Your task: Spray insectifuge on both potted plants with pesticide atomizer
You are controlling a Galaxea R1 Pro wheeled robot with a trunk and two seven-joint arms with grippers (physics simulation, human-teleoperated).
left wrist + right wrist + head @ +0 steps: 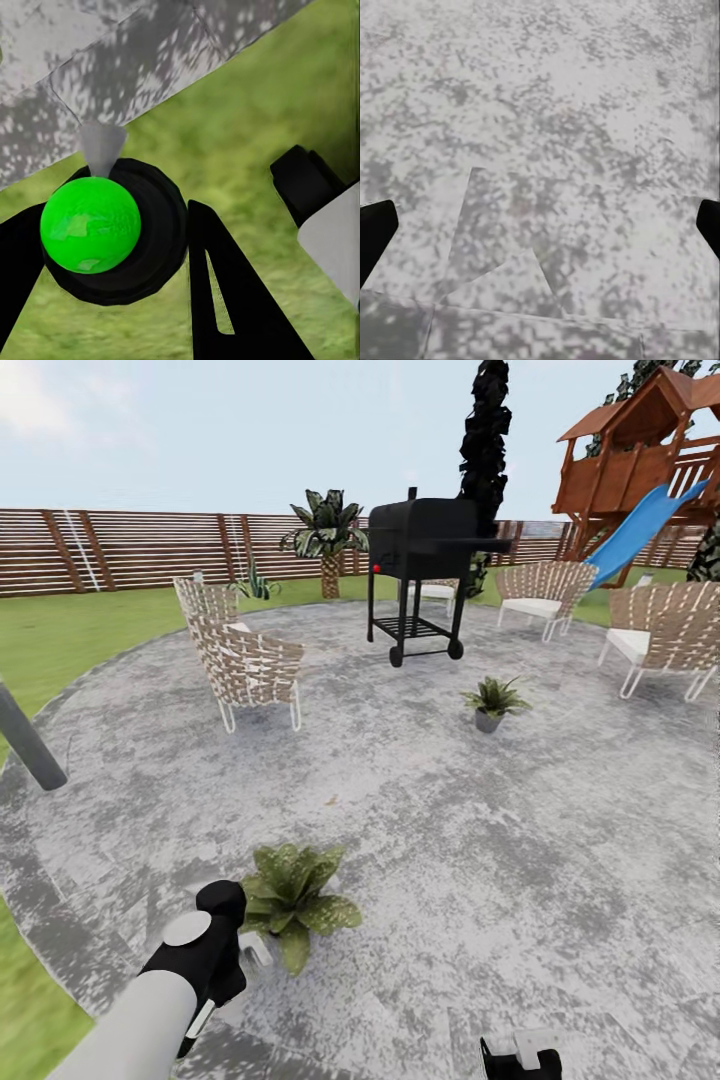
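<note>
The left claw (112, 247) gripped the green spray bottle (90, 223) beside the broad-leaved plant (292, 900); the right claw (540, 225) gaped empty.

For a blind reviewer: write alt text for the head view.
The robot's left arm reaches toward a broad-leaved potted plant on a round grey stone patio. Farther off stand a spiky plant in a grey pot, wicker chairs, and a black grill.

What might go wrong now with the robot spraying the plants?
The left gripper holds the atomizer right beside the broad-leaved plant, so it might bump the leaves. In the left wrist view, grass lies behind the atomizer, so spray may miss the plant. The spiky plant in its grey pot stands far across the patio, probably out of the spray's reach from here.
</note>
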